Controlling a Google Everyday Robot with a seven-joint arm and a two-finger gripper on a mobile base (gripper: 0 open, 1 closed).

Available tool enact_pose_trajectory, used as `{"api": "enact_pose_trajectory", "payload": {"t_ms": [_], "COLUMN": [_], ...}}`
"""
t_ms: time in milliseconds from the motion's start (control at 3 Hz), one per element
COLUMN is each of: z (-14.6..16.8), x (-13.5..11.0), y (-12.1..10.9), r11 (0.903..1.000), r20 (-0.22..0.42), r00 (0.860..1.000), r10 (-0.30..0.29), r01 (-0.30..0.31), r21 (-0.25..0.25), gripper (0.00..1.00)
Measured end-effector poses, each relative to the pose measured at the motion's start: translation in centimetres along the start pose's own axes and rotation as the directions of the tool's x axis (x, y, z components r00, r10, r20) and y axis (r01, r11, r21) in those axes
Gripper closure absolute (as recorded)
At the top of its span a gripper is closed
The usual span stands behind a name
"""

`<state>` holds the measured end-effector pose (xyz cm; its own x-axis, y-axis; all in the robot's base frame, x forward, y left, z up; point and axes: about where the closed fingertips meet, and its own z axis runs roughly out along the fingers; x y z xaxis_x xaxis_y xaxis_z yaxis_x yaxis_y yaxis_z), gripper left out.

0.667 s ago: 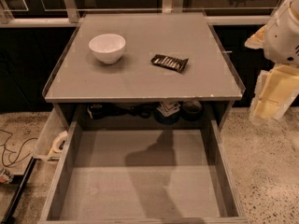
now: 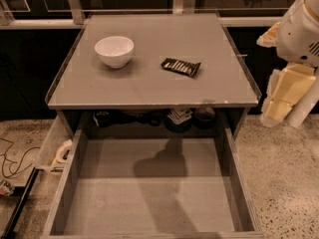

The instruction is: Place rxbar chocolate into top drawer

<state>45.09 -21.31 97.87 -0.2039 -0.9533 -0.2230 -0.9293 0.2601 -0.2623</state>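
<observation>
1. Locate the robot's cream-coloured two-finger gripper (image 2: 285, 97) at the right edge of the camera view. It hangs below the white arm housing (image 2: 299, 31), beside the right side of the table and above the speckled floor (image 2: 284, 178). It touches nothing visible. You cannot tell from this view whether it is released or clenched.

2. Locate the rxbar chocolate, a small flat bar in a dark wrapper with pale lettering (image 2: 180, 66). It lies flat on the grey square table top (image 2: 149, 91), right of centre, turned slightly askew to the table edges. It is well apart from the gripper.

3. Note the round white bowl (image 2: 114, 51). It stands upright on the left half of the same table top, near the bar but not touching it.

4. Check the top drawer, a wide shallow grey box with low side walls (image 2: 149, 203). It is pulled out toward you below the front edge of the table top. Its flat bottom shows only a dark shadow.

5. Observe the recess between table top and drawer: several dark items (image 2: 179, 117) sit there, too dim to identify.

6. Observe the small pale side tray (image 2: 52, 146) at the drawer's left wall; 1 tape roll (image 2: 63, 151) lies in it.
</observation>
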Motion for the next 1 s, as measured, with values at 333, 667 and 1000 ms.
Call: {"api": "enact_pose_trajectory", "payload": {"t_ms": [333, 667, 1000], "z": [1.1, 2.7, 4.5], "x": [-1.4, -2.3, -2.9], "y": [-3.2, -6.6, -9.7], "r11": [0.9994, 0.9983, 0.9983], "r20": [0.067, 0.138, 0.203], "r00": [0.998, 0.99, 0.979], "r10": [-0.014, -0.021, -0.018], "r01": [0.012, 0.013, 0.007], "r21": [0.033, 0.056, 0.057], "gripper": [0.0, 0.0, 0.0]}}
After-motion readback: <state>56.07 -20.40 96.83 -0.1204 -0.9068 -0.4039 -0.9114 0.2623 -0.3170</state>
